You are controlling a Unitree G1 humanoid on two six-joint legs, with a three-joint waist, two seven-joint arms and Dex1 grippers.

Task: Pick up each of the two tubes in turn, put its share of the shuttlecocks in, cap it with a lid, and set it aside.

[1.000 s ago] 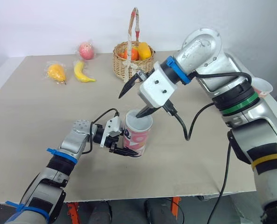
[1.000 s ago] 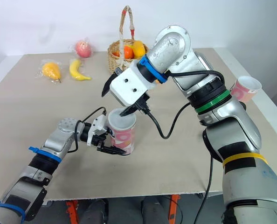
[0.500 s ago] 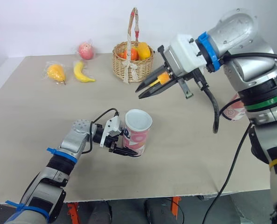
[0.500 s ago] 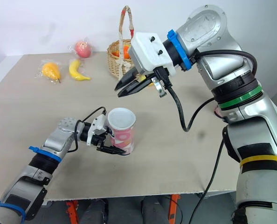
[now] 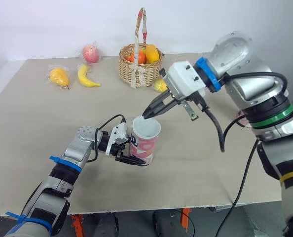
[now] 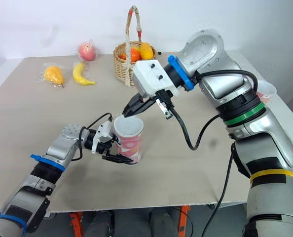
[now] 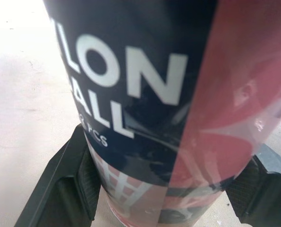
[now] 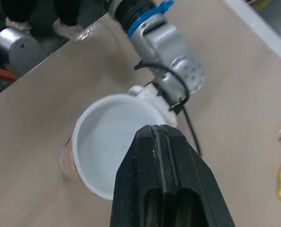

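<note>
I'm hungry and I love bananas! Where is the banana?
In the head views, the banana lies on the table, far back on the left, between a yellow fruit and the basket.

The left arm is lying low and extended, coming at the tube [image 5: 145, 140] from its left side with the wrist held level. The left gripper [image 5: 135, 159] is clasping the tube near its base, one black finger [image 7: 67, 189] pressing on each side. The right arm is arching above and to the right of the tube, elbow bent, its white wrist block slanting down toward it. The right gripper [image 5: 147, 115] is hovering just over the tube's far rim, its two fingers [image 8: 154, 161] pressed flat together into one point.
</note>
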